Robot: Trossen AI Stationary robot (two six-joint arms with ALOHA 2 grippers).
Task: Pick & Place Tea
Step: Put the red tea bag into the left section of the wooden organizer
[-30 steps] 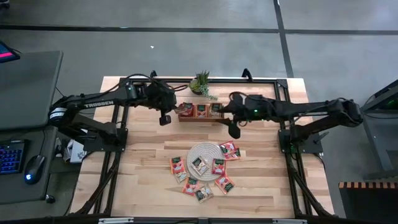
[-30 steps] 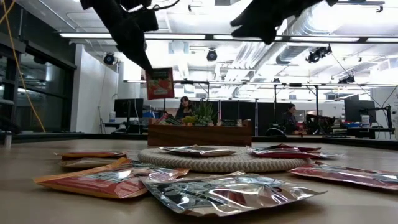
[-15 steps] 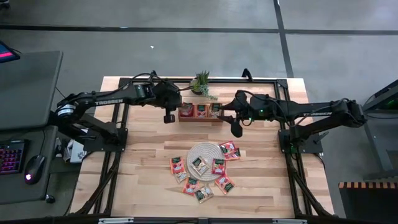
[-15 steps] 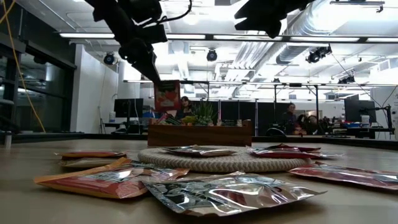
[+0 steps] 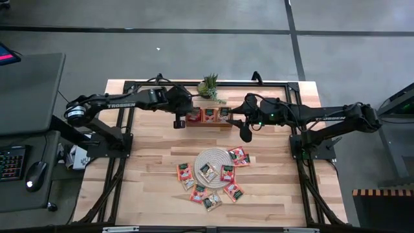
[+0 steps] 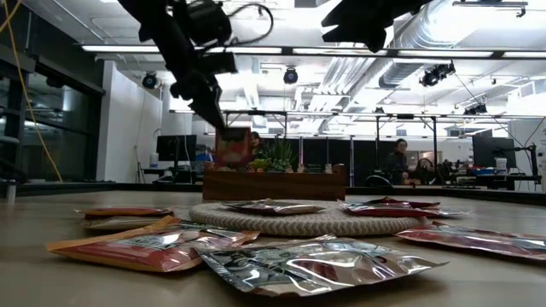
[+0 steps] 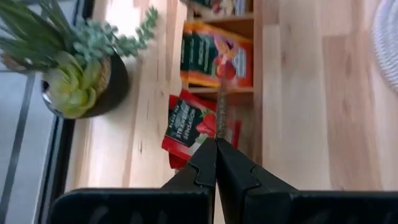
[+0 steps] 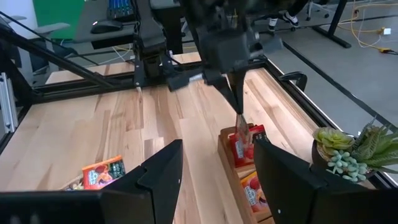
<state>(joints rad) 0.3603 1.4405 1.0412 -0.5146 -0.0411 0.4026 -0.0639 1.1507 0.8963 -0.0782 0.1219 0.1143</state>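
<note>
Nearest us, loose sachets (image 5: pixel 206 184) lie on and around the mat (image 5: pixel 212 163) mid-surface, waiting to be picked. Farther back, we see the left end effector (image 5: pixel 179 122) clamped on one sachet (image 6: pixel 232 147), held on edge above the tray's (image 5: pixel 208 123) left compartment, likely so it slots in upright. The right end effector (image 5: pixel 246 135) hangs open, empty, just right of the tray. Plant (image 5: pixel 208 86) farthest.

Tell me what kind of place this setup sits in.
Most likely a robotics lab or open workshop. The low view shows exposed ceiling ducts and rows of monitors with seated people behind the table. The high view shows a bare concrete floor and a desk with a keyboard beside the wooden table.
</note>
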